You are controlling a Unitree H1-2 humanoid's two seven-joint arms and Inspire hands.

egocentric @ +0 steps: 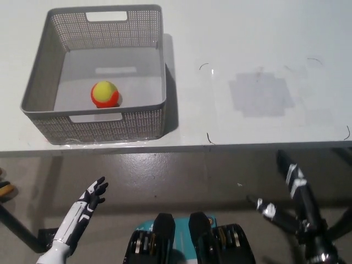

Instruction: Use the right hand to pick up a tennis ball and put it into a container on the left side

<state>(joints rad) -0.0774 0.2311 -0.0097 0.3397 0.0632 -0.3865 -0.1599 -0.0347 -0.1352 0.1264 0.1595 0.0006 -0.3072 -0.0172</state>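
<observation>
Right hand [291, 195] sat lower right, fingers spread — empty, left hand [91, 197] lower left, also splayed, tennis ball [104, 93] lay inside grey basket [44, 82] upper left — on table [258, 66].

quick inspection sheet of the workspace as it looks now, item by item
surface: white table, a faint grey patch at its right middle and a few thin dark marks
job's things: tennis ball, yellow and orange, lies on the floor of the grey mesh container at the table's left; nothing holds it
clutter: nothing seen
hands: left hand white, open, low at the left, below the table edge; right hand black, open, low at the right, below the table edge, holding nothing
cables: nothing seen
surroundings: grey floor in front of the table
</observation>
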